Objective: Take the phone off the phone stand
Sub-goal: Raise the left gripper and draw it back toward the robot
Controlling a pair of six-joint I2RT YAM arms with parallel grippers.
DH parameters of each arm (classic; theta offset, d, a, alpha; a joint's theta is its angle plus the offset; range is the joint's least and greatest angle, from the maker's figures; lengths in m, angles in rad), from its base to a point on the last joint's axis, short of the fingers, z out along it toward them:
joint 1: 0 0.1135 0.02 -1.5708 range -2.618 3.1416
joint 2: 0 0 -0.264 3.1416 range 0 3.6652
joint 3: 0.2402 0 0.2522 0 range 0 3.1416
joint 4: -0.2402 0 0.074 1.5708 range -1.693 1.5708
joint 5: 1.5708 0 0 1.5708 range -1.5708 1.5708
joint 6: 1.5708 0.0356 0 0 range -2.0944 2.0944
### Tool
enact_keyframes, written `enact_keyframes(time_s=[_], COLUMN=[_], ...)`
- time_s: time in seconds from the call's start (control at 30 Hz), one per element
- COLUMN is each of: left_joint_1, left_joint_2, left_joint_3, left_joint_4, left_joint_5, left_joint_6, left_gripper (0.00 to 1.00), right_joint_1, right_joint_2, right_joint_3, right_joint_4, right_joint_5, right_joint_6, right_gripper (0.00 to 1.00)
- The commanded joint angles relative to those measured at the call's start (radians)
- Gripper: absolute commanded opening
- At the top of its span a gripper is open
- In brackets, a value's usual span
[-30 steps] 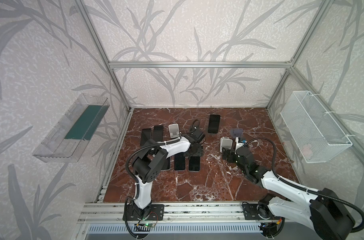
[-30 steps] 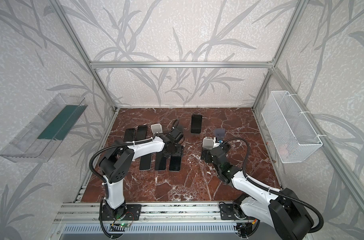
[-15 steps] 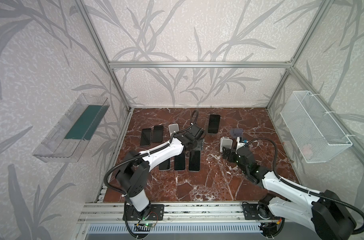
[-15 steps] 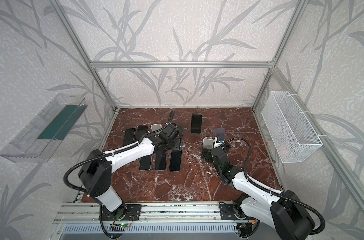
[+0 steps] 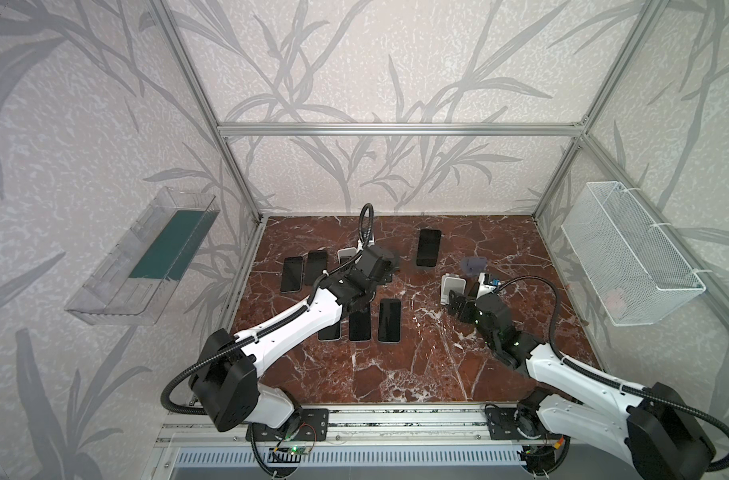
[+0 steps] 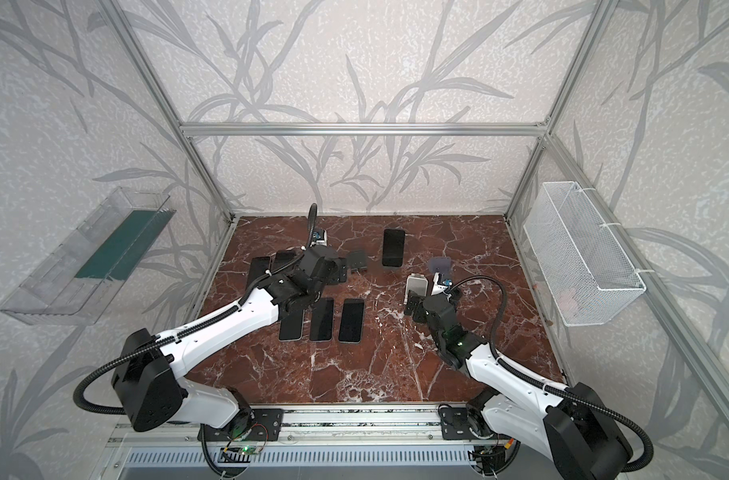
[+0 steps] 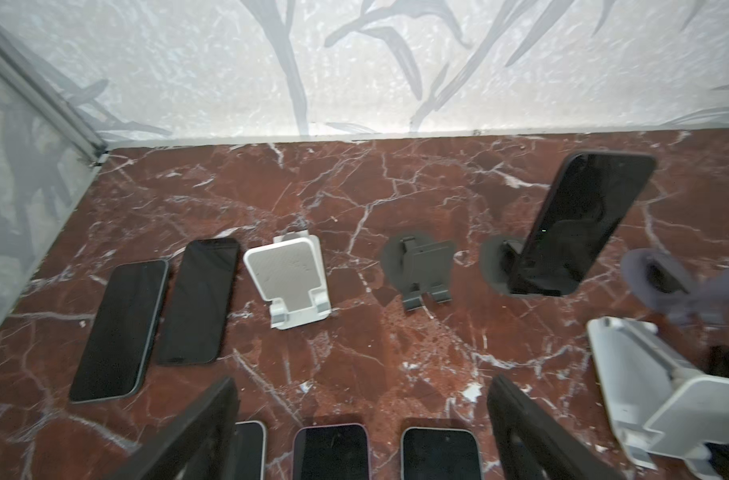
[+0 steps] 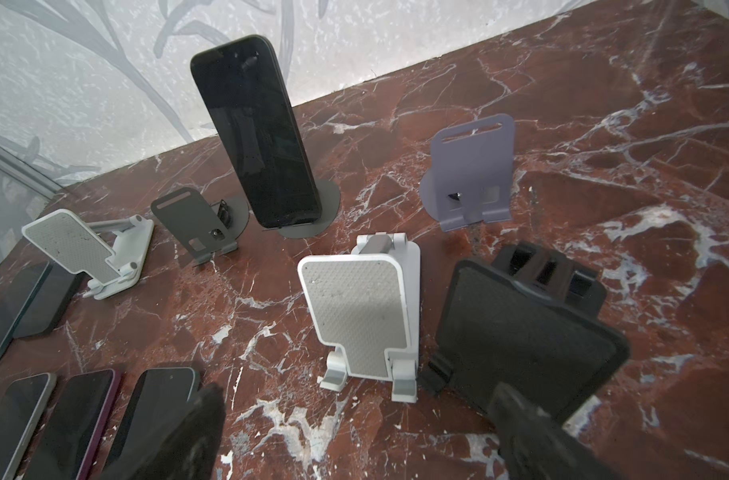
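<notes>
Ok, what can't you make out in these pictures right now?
Near-row phone on the left: in both top views the left arm covers part of it.
Lavender stand: left wrist view, blurred and cut by the frame edge.
Pinkish item in the wire basket: both top views, too small, behind mesh.

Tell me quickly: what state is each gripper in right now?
Left gripper: open, holding nothing.
Right gripper: open, holding nothing.
</notes>
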Motion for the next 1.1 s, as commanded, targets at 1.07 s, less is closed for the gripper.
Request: enact_keyframes(time_s=[1.07], left_joint_1=[0.066], left_joint_2=[-0.179], left_joint_3=[-0.276], left_joint_4=[0.262], left_joint_5=[-0.017], left_joint_6=[-0.185], left_gripper=[0.95], right_joint_1=[0.004], right_joint_2=[-0.012], right_joint_3=[-0.116], right_joint_4=[0.199], right_joint_5=[0.087], right_joint_6=[0.014], right_gripper=[0.99])
